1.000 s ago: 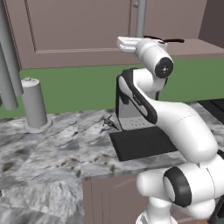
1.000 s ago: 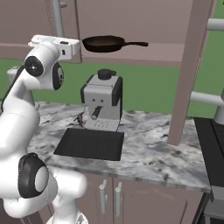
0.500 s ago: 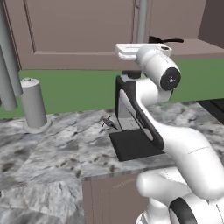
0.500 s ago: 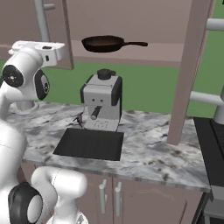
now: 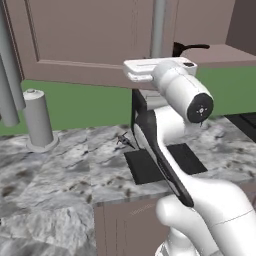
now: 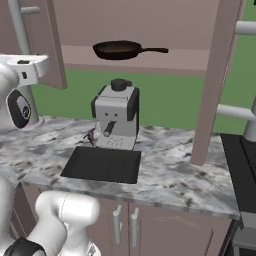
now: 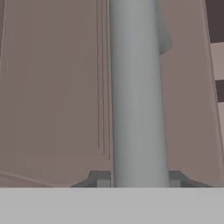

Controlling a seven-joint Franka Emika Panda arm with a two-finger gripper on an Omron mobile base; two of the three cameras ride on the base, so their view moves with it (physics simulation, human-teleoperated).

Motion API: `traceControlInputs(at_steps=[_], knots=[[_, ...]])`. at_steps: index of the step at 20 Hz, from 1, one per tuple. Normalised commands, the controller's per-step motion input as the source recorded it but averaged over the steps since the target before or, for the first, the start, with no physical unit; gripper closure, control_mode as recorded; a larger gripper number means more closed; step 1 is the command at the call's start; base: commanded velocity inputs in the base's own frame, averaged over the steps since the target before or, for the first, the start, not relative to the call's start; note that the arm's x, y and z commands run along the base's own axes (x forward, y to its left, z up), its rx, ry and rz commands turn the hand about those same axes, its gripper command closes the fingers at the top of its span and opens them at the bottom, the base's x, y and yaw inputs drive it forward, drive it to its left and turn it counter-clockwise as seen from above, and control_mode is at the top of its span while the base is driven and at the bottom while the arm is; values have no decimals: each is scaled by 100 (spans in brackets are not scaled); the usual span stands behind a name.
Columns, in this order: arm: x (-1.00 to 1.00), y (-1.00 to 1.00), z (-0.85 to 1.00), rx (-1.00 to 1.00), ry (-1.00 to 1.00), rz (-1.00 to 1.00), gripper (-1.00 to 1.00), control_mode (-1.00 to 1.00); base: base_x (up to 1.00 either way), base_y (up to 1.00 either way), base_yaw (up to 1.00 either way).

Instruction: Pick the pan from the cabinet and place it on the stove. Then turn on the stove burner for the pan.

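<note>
The dark pan (image 6: pixel 117 49) lies on the open cabinet's shelf (image 6: pixel 150 59), its long handle pointing right; the whole of the pan's handle (image 5: pixel 192 46) shows clear of my arm. My gripper (image 7: pixel 138 180) straddles the grey bar handle (image 7: pixel 138 87) of the cabinet's left door (image 5: pixel 90 40), a dark fingertip (image 7: pixel 99 179) flush against each side of it, so it is shut on the bar. My white hand (image 6: pixel 32 67) sits at that door's edge, well left of the pan. The black stove (image 6: pixel 240 165) lies at the far right.
A grey-and-black coffee machine (image 6: pixel 117 117) stands on the marble counter (image 6: pixel 170 175) behind a black mat (image 6: pixel 102 164), right under the pan. A grey cylinder (image 5: pixel 39 120) stands at the counter's left. The cabinet's right door (image 6: pixel 217 80) hangs open near the stove.
My hand has swung left and away from the pan, taking the left door's handle with it, so the door stands wider open. Pan and counter things have not moved.
</note>
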Motion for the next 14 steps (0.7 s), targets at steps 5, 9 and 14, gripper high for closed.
traceControlInputs(at_steps=[5, 9, 14], knots=[[-43, 41, -6, -2, 2, 11, 100, -100, 0, 0, 0], [-5, -9, -5, 11, 0, 4, -100, -100, 0, 0, 0], [-27, -56, 0, 20, 0, 0, -100, -100, 0, 0, 0]])
